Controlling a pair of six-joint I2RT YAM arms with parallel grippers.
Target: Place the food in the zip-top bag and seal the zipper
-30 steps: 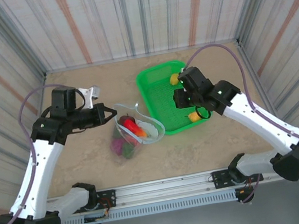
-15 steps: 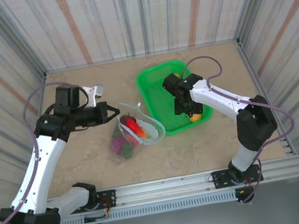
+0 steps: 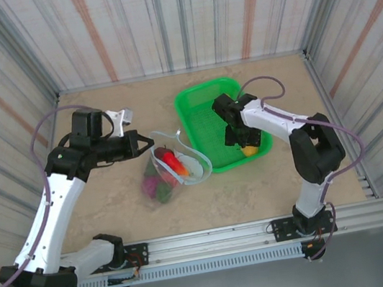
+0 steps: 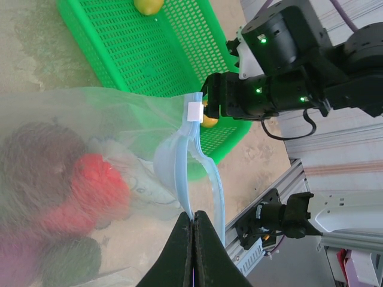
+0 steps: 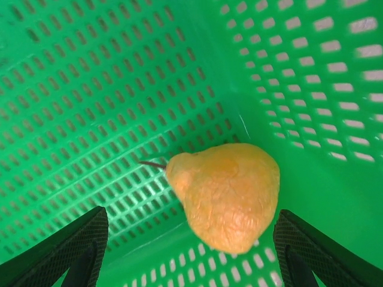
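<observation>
Beige bench (image 3: 107, 208), top view: the zip-top bag (image 3: 156, 187) lies diagonally beside the green tray (image 3: 203, 86), mouth toward the tray, food (image 3: 173, 163) inside. Left wrist view: the left gripper (image 4: 192, 219), pressed together, pinches the zipper (image 4: 202, 156). Right wrist view: the right gripper (image 5: 187, 258), spread, straddles an orange food piece (image 5: 227, 194) in the tray corner, stem pointing left.

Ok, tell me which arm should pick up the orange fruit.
Right. The right gripper, open, straddles the orange fruit in the tray; the left gripper is shut on the zipper.
</observation>
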